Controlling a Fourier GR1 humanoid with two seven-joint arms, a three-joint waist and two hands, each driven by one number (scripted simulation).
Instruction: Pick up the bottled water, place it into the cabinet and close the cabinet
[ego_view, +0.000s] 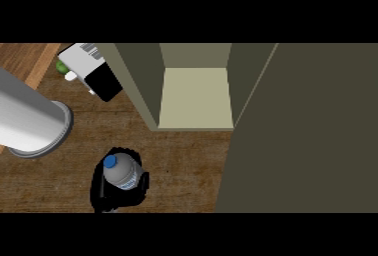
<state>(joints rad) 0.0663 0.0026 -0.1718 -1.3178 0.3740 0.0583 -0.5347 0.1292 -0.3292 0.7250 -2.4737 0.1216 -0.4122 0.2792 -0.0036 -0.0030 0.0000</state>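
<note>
1. Already held: bottle, cap toward view's upper left, enclosed by black hand fingers curled round it.
2. Cabinet opening up-right of fingers, door swung open beside.
3. Which hand: cannot tell.

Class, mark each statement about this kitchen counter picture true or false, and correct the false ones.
1. A black hand is curled round the water bottle. True.
2. The bottle's cap is red. False: it is blue.
3. The cabinet stands open. True.
4. The bottle is already inside the cabinet. False: it is over the counter, in front of the cabinet.
5. A grey cylinder shows at the left. True.
</note>
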